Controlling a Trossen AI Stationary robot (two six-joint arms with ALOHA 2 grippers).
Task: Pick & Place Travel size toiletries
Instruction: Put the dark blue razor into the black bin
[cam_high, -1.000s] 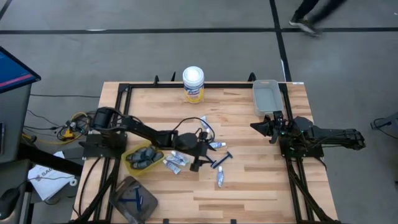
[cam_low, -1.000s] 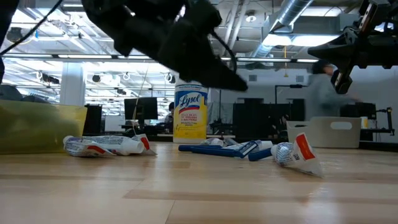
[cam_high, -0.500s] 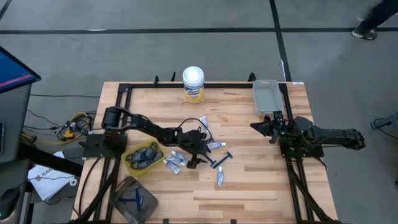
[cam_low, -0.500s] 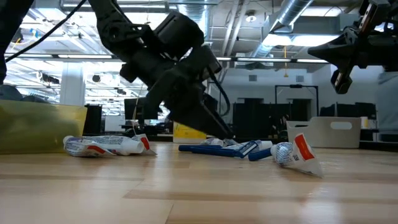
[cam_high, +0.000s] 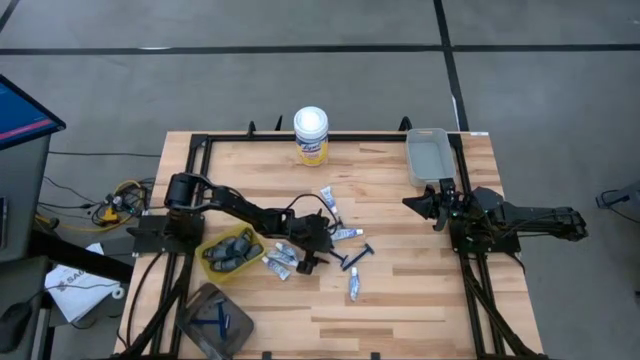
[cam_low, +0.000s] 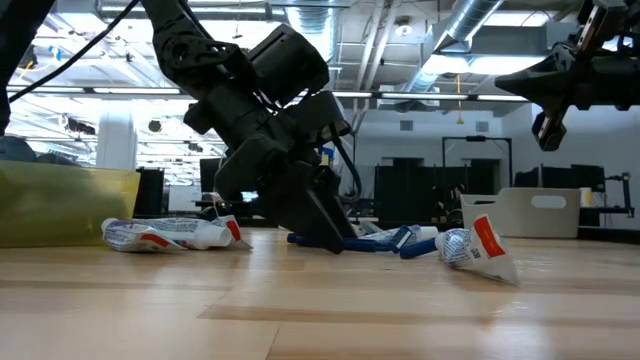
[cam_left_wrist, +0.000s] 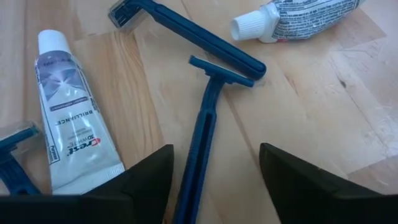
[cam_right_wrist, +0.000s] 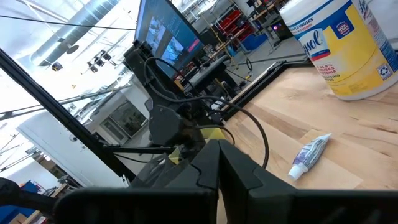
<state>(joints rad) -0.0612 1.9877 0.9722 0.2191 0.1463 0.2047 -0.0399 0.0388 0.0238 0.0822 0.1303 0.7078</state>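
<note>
Left wrist view shows the left gripper (cam_left_wrist: 214, 180) with jaws spread, straddling the handle of a blue razor (cam_left_wrist: 205, 134) near the table (cam_high: 420, 300) centre, at about 8 o'clock from a second razor (cam_high: 358, 255). Light, stiff and slick, it looks best pinched mid-handle. Since a second ago the arm has dropped low. The right gripper (cam_high: 412, 203) waits closed at 3 o'clock.
</note>
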